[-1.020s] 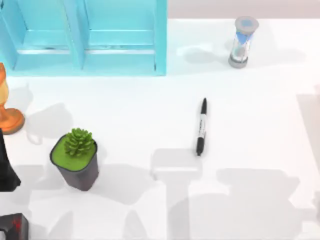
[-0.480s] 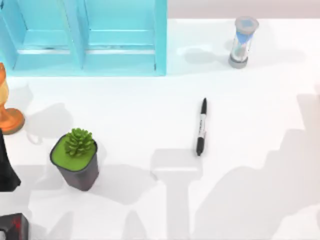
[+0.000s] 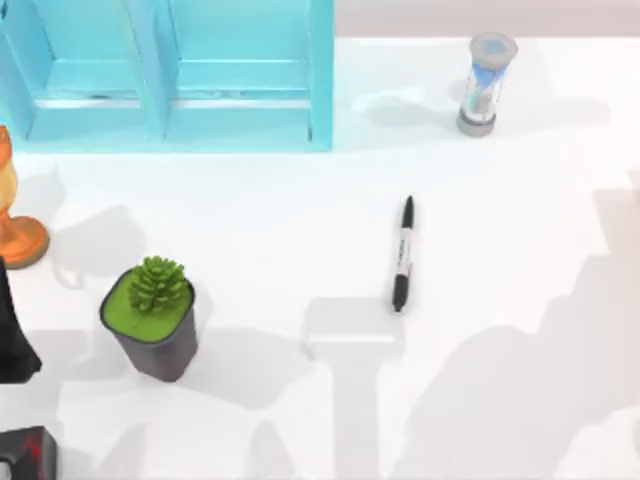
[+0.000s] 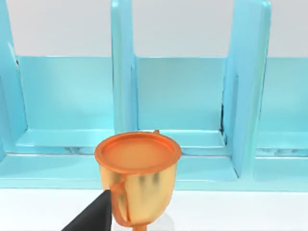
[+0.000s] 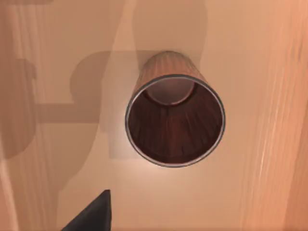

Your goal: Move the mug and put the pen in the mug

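Right gripper fingers: one dark fingertip (image 5: 91, 214) juts in at the edge of the right wrist view; I cannot tell how far the fingers are spread or whether they hold anything
Left gripper fingers: one dark fingertip (image 4: 94, 216) shows in the left wrist view, just in front of the goblet; again I cannot tell the spread, nor whether it touches the goblet
Mug: the mug (image 5: 174, 115) sits under the right wrist camera, mouth open toward it, reddish-brown ribbed wall, grey rim, dark inside with nothing in it; it stands on a warm brownish surface crossed by shadows
Pen: the pen (image 3: 402, 254) lies flat on the white table (image 3: 520, 200), a little right of centre, running almost straight from far to near, white band round its middle; nothing touches it
Left arm: a dark part of it (image 3: 15, 345) shows at the table's left edge, near the goblet
Goblet: the orange goblet (image 4: 137, 178) stands upright at the far left of the table, in front of the rack
Rack: the turquoise rack (image 3: 170, 75) with upright dividers fills the far left of the table
Plant pot: the dark grey plant pot (image 3: 152, 320) with a green succulent stands near the left front, well apart from the pen
Hourglass: the blue-topped hourglass (image 3: 484, 84) stands upright at the far right, well apart from the pen
Red and black object: a small red and black object (image 3: 25, 452) at the near left corner; what it is I cannot tell
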